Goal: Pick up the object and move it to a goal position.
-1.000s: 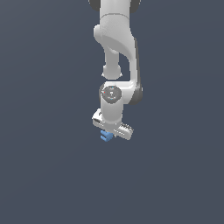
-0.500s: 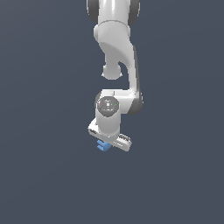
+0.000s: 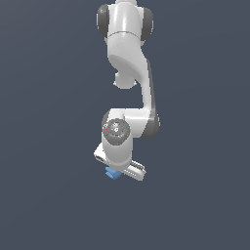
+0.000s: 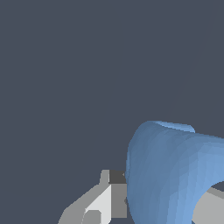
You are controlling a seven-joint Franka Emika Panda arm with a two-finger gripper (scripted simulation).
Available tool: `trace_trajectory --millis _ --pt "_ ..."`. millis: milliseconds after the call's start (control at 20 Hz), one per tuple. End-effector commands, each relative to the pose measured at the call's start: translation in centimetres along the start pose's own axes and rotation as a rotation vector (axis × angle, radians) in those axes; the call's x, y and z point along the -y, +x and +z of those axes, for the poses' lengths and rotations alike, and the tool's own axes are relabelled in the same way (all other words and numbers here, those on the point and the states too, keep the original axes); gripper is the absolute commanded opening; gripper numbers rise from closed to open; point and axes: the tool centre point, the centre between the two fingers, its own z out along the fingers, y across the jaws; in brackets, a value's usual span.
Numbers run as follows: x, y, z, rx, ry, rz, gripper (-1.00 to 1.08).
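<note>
- Blue fills the nearest part of the wrist view: the object (image 4: 175,175) is seen pressed against a grey gripper finger (image 4: 107,203), with a second grey surface showing past its far edge.
- The gripper (image 3: 118,168) is judged to be closed on the object, which is held between its fingers; the finger gap itself cannot be seen in the exterior view.
- In the exterior view the object (image 3: 113,173) is seen just under the gripper, toward the exterior view's left end of the gripper's bar, touching it.
- The object's long axis cannot be made out; only a rounded, curved blue face is shown.
- Above the gripper, the white arm (image 3: 128,73) rises steeply to its elbow.
- No goal marker is shown, so the direction of the carry from the gripper cannot be told.
</note>
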Motion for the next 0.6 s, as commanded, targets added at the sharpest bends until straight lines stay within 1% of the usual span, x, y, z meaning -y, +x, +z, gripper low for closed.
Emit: trace_trajectory --millis 0,250,550 --pt "0.3 1.0 -0.1 0.0 0.0 0.0 -1.0" --pt "0.6 2.4 -0.1 0.0 0.0 0.0 -1.0" --pt "0.9 3.3 -0.2 0.0 0.0 0.0 -1.0"
